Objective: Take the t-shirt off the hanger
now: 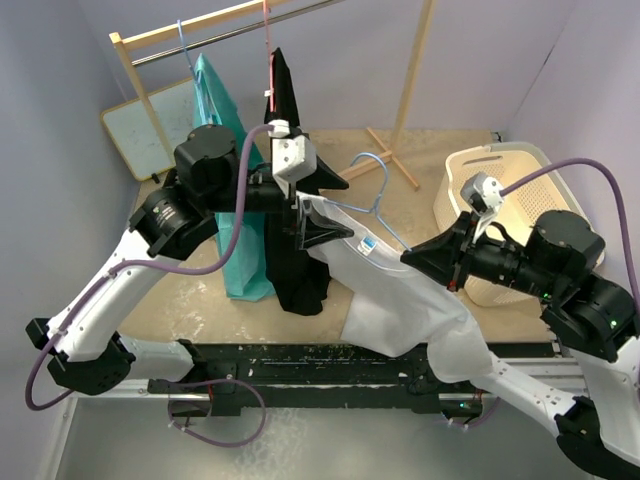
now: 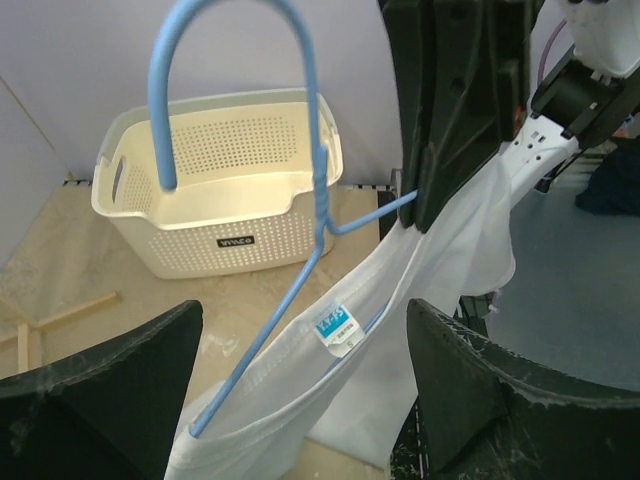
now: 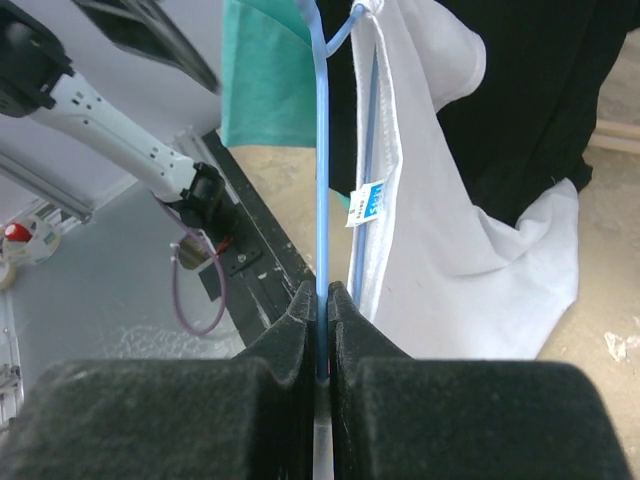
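Because the right gripper (image 3: 322, 300) is clenched on the wire of the thin blue wire hanger (image 1: 375, 195), the hanger is fixed in the air above the beige table (image 1: 180, 300), and this gives the other arm something firm to pull against. The white fabric t-shirt (image 1: 400, 300) is not yet off: it is around both shoulders of the hanger, and the rest hangs down between the two arms to the near edge of the table. The left gripper (image 1: 330, 208) is released, with its jaws wide on both sides of the collar, I think in order to take the cloth. I count one white shirt, one hanger in the grip, two grippers and one cream perforated plastic basket (image 1: 500, 165). Two more clothes, a teal garment (image 1: 225, 150) and a black garment (image 1: 290, 200), hang on the wooden rack (image 1: 410, 90) behind.
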Controlling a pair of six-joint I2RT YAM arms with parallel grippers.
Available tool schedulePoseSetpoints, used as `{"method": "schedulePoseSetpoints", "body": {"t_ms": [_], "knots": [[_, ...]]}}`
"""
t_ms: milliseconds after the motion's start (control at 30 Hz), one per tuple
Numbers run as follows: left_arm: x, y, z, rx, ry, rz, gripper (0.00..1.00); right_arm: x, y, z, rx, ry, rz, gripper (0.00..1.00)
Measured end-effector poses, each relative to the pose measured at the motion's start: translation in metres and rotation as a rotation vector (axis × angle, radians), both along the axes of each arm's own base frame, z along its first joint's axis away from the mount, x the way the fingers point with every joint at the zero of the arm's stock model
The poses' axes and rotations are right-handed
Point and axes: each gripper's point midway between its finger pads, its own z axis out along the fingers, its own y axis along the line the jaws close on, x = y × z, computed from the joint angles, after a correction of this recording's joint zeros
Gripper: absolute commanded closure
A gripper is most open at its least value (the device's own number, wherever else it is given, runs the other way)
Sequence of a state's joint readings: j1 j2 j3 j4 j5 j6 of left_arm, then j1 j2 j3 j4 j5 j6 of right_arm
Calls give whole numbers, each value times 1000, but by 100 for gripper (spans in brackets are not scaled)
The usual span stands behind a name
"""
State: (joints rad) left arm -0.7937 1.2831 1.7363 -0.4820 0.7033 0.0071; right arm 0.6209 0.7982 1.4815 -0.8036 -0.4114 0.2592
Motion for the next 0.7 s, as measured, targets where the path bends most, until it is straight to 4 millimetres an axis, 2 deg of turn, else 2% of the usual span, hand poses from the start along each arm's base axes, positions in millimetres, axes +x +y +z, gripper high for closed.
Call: {"method": "schedulePoseSetpoints", "body": {"t_ms": [67,133,367,533,633,667,700], "knots": [[1,-4,-8,27,-7,6,17,-3,-1,7,13,-15,4,100],[2,-5,-11,38,-14,12,23,-7,-2,16,32,-33,13,100],[0,-9,-12,40,-44,10,75,-21,-7,28,69,-50,33,100],[-3,-12,-15,39,-57,-6,92,-22,-8,25,65,-35,29,100],[-8,-12,-19,50,-51,-25,98,-21,-12,23,60,-33,6,100],[-10,-12,-20,52,-49,-31,99,-22,-13,24,61,-35,1,99],[-11,-12,-21,52,-51,-36,100,-21,-14,24,60,-38,-9,94]]}}
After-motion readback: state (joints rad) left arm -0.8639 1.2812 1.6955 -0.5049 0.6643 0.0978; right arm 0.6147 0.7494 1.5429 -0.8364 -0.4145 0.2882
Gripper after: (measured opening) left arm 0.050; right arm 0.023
